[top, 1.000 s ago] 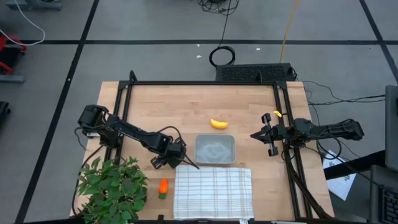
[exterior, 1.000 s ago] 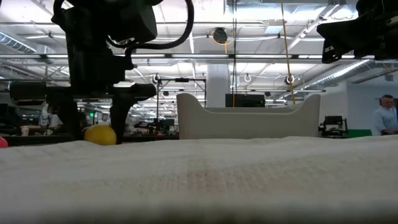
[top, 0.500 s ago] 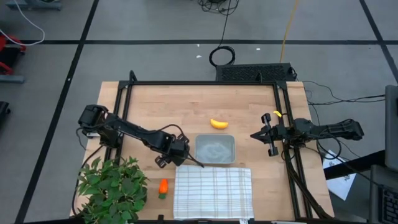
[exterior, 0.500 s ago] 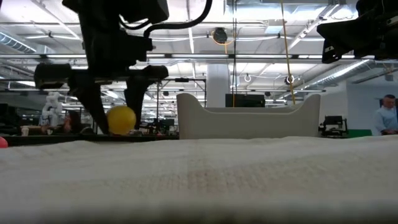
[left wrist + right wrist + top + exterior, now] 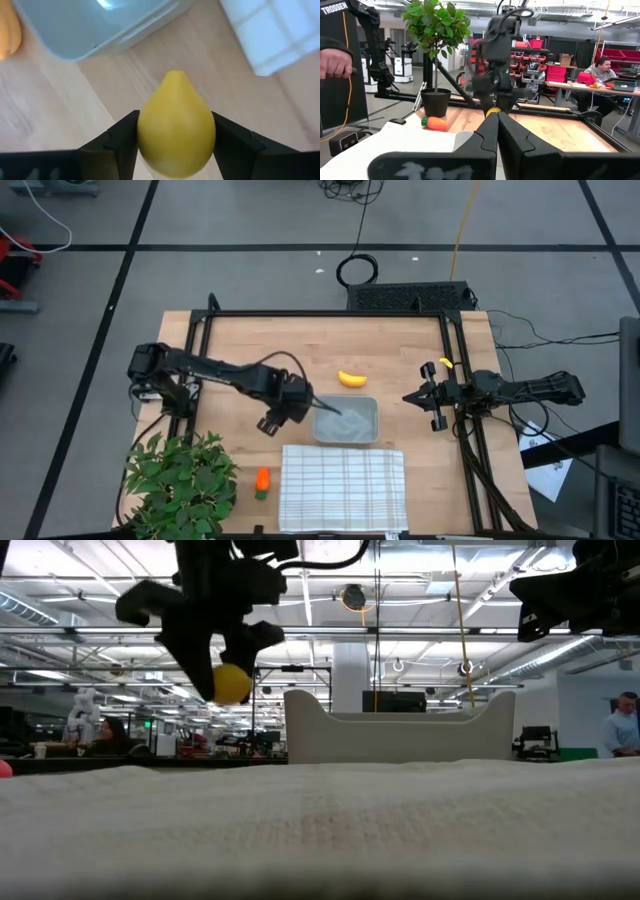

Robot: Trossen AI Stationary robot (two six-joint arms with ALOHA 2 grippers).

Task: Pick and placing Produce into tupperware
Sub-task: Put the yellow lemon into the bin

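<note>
My left pincer (image 5: 297, 406) carries the lemon (image 5: 176, 129) clamped between its two dark fingers (image 5: 117, 145), lifted clear of the desk (image 5: 260, 345) and just short of the tupperware (image 5: 352, 420). From above, the container lies directly ahead of the pincer, toward the desk's middle, with its near wall almost under the fingertips. The left wrist view shows the same: the grey rounded corner of the tupperware (image 5: 90, 25) sits beyond the lemon's pointed end, a strip of bare wood between them. The lemon's long axis runs along the line of the fingers, its tip aimed at the container, so I judge the coming move to be a short carry forward over the rim, then a release.

In the low view the lemon (image 5: 231, 683) hangs about level with the top of the tupperware's wall (image 5: 400, 735), though from that angle I cannot say for sure it would clear the rim.

The banana (image 5: 351, 378) lies on the desk just beyond the container's far side. The carrot (image 5: 262, 481) lies near the front edge, between the leafy plant (image 5: 180, 480) and the white checked cloth (image 5: 343, 487). Both are closer to my left arm's reach than to my right.

My right pincer (image 5: 421, 397) waits at the desk's right edge, well apart from the container, fingers pressed together on nothing.
</note>
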